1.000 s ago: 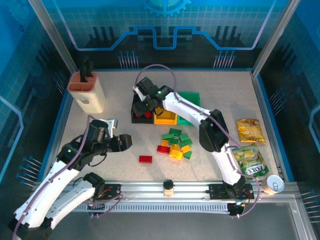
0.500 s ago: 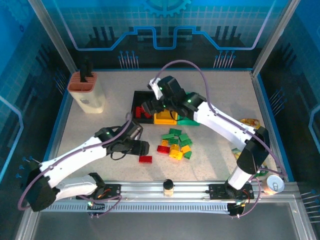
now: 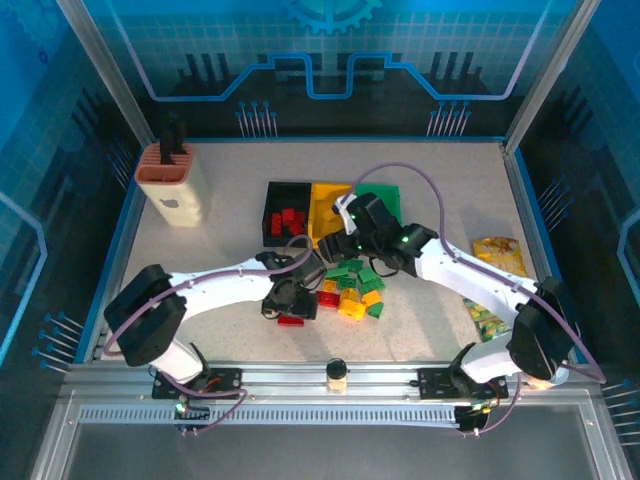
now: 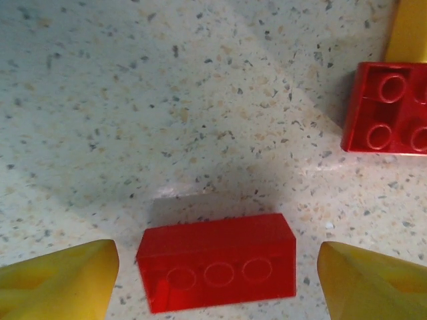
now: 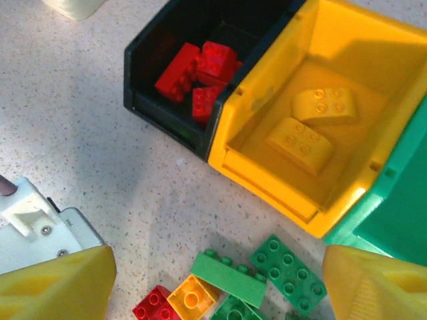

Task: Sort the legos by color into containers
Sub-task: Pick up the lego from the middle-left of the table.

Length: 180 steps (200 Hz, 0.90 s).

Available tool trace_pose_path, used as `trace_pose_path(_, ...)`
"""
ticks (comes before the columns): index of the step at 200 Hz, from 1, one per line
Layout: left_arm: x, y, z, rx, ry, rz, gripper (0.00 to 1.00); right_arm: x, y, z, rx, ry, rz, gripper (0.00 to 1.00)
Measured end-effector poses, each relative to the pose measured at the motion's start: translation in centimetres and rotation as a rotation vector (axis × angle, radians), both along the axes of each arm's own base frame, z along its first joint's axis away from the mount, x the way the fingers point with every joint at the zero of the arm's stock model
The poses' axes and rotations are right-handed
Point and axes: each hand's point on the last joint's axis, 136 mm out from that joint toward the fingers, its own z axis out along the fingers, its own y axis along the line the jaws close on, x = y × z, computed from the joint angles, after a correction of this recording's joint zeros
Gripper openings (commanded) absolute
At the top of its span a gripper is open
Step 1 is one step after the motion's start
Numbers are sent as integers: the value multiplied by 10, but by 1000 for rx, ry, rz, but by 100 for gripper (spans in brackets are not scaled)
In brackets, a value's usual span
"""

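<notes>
A lone red lego [image 4: 217, 261] lies on its side on the table between my left gripper's [image 4: 217, 287] open yellow fingers, touching neither; from above, that gripper [image 3: 290, 303] hovers right over it. My right gripper [image 3: 345, 250] hangs open and empty over the far edge of the lego pile [image 3: 352, 288], whose green brick [image 5: 230, 277], red brick [image 5: 153, 307] and yellow brick [image 5: 192, 299] lie between its fingers. The black bin [image 5: 160, 113] holds red bricks [image 5: 200, 73]. Two yellow bricks [image 5: 303, 133] lie in the yellow bin [image 5: 267, 180]. Beside it stands the green bin [image 5: 393, 220].
A beige knife block [image 3: 175, 185] stands at the back left. Snack bags [image 3: 500, 260] lie at the right edge. A small bottle [image 3: 337, 375] sits on the front rail. Another red brick [image 4: 390, 107] lies close to the right of the lone one.
My left gripper swung right and down onto the lone red brick. My right gripper drew back from the bins to the pile. Both sets of jaws opened wider.
</notes>
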Motion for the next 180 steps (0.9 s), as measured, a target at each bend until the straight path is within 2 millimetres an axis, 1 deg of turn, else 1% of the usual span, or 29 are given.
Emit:
trace_pose_path(30, -4, -2, -15, 44, 37, 4, 79, -7, -11, -11, 12, 15, -26, 82)
trace_pose_path(47, -4, -3, -19, 59, 44, 7, 78, -10, -17, -17, 17, 23, -42, 82)
trace_pose_path(57, -4, -3, -19, 61, 42, 4, 77, -12, -20, -19, 23, 25, -49, 82)
trace_pose_path(75, -5, -5, -19, 59, 41, 12, 65, -15, -25, -24, 31, 29, -64, 81)
trace_pose_path(93, -5, -5, -18, 57, 40, 21, 59, -19, -29, -28, 39, 37, -75, 81)
trace_pose_path(114, -5, -6, -18, 59, 37, 19, 50, -24, -34, -35, 38, 49, -83, 81)
trace_pose_path(130, -4, -5, -17, 64, 29, 18, 48, -27, -37, -37, 40, 54, -90, 81)
trace_pose_path(146, 0, -5, -13, 67, 12, 18, 48, -28, -41, -34, 49, 47, -101, 81)
trace_pose_path(158, 6, -6, -6, 55, -6, 20, 47, -29, -43, -30, 57, 36, -109, 81)
trace_pose_path(172, 18, -8, 8, 23, -35, 26, 47, -31, -46, -25, 69, 23, -116, 81)
trace_pose_path(180, 30, -9, 18, -2, -61, 40, 47, -32, -48, -23, 76, 17, -120, 81)
